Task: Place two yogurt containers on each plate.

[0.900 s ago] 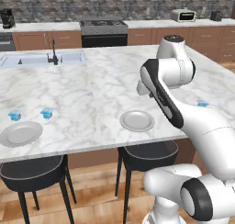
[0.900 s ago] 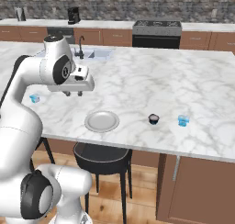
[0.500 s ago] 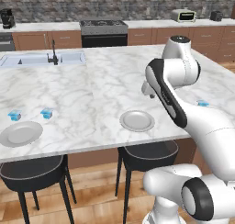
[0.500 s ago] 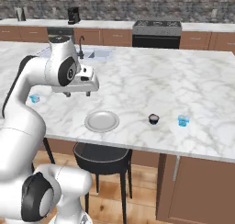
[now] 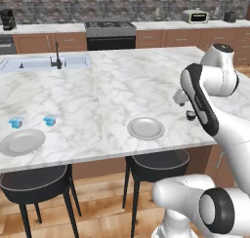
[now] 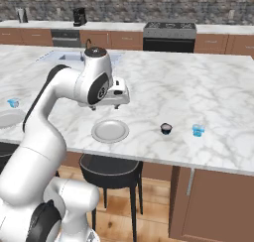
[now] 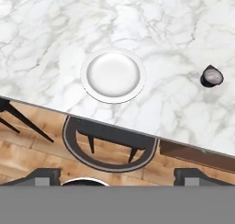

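Two round shallow grey plates lie flat on the marble island: the near-centre grey plate (image 5: pixel 146 128) by the front edge, bare, and the far-left grey plate (image 5: pixel 22 142), also bare. Two small blue squarish yogurt cups (image 5: pixel 15 122) (image 5: pixel 50 119) stand upright just behind the left plate, apart from each other. A third blue yogurt cup (image 6: pixel 198 130) stands upright, well right of the centre plate.

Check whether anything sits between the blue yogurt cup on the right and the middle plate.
Yes: a small dark cup stands on the counter between the yogurt cup and the plate, with a clear gap to the yogurt cup.
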